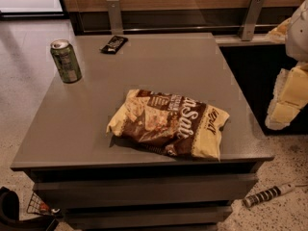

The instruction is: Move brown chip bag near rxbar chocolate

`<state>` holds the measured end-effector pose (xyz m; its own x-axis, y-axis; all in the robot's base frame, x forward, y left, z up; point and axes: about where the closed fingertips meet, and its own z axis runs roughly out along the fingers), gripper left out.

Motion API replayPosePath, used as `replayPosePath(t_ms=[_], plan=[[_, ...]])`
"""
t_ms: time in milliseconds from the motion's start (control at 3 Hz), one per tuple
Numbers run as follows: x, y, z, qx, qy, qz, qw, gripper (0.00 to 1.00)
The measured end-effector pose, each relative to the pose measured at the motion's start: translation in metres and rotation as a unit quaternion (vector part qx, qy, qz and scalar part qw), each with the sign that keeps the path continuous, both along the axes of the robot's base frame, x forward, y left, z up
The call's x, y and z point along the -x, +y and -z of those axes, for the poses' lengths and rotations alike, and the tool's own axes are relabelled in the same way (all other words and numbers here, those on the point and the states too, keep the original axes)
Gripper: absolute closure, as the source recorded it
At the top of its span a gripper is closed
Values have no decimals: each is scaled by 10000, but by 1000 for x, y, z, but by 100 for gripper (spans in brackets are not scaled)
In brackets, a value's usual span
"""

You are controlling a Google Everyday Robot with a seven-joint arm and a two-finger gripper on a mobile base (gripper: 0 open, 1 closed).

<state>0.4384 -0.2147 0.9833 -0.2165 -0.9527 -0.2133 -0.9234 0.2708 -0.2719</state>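
The brown chip bag (169, 123) lies flat on the grey table (159, 64), near its front edge and right of centre. It is dark brown and cream-yellow with big cream lettering. The rxbar chocolate (114, 44), a small black bar, lies at the table's far edge, left of centre, well apart from the bag. My gripper (285, 104) hangs at the right edge of the view, beyond the table's right side and above the floor. It is apart from the bag and holds nothing that I can see.
A green soda can (66, 61) stands upright at the table's left side. A wall with two metal brackets (114, 14) runs behind the table. A striped object (267, 195) lies on the floor at front right, and a wire basket (41, 206) at front left.
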Motion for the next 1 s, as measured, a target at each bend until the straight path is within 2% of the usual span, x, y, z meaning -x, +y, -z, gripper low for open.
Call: replayPosePath(t_ms=[667, 1000], plan=[[-7, 8, -3, -57, -52, -96, 9999, 0], [-21, 33, 2, -207, 20, -348, 9992, 0]])
